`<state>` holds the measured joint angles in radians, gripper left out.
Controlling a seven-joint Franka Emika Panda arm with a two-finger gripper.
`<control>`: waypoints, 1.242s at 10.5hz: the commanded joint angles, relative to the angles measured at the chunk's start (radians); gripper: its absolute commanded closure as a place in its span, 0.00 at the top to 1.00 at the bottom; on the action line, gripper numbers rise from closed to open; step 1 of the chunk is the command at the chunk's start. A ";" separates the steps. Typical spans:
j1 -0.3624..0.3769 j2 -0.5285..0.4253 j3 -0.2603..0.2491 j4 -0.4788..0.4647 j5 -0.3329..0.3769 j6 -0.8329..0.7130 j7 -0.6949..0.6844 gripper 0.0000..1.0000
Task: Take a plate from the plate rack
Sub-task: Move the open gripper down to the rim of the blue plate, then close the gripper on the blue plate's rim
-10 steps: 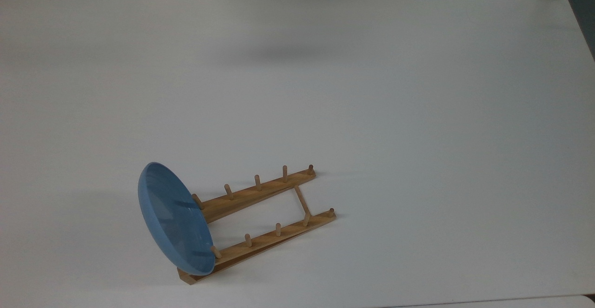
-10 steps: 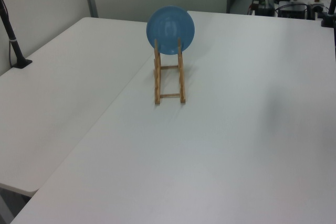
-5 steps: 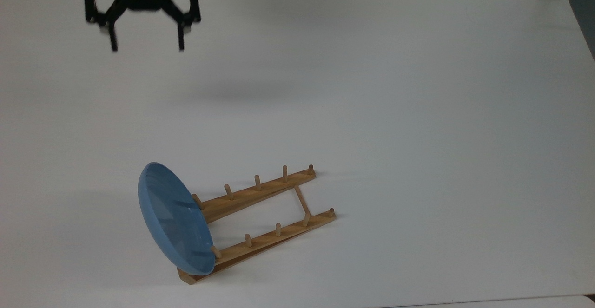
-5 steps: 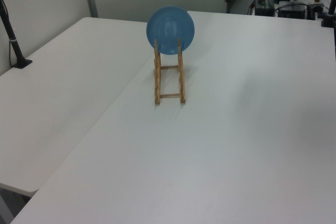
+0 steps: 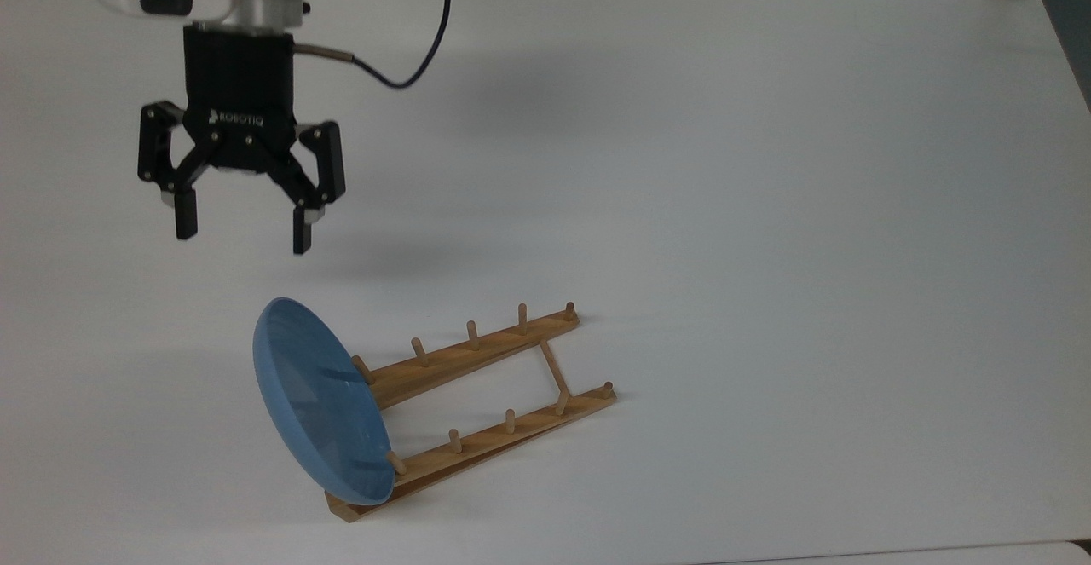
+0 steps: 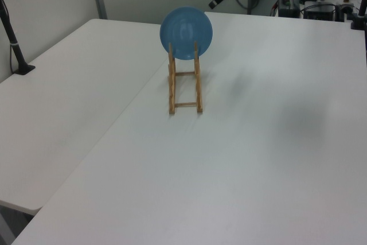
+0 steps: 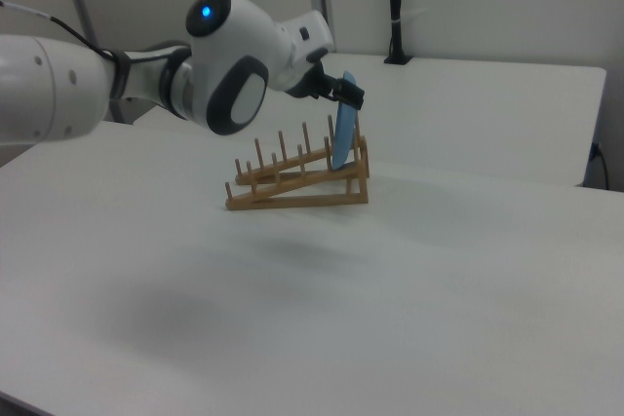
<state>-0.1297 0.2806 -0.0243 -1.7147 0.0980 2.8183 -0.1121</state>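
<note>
Overhead, the gripper (image 5: pixel 239 231) hangs spread and empty above the bench (image 5: pixel 767 164); the plate (image 5: pixel 320 401) stands on edge in the plate rack (image 5: pixel 477 394), hiding the rack's end pegs.

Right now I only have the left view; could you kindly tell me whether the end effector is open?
Observer: Yes. In the top view the end effector is open, its fingers well apart.
Operator: Is it at the plate yet?
Observer: Not yet. The top view shows bare table between it and the plate.
Operator: How does the plate sit?
Observer: In the right view it stands nearly upright, edge-on, at the plate rack's raised end.
</note>
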 commanded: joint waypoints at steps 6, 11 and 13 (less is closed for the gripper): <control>0.028 0.180 -0.006 0.093 0.023 0.164 0.178 0.70; 0.035 0.166 -0.008 0.093 0.011 0.162 0.170 0.10; 0.035 0.161 -0.008 0.092 -0.027 0.162 0.172 0.00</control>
<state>-0.1088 0.4566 -0.0233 -1.6143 0.1034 2.9691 0.0490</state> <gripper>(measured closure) 0.899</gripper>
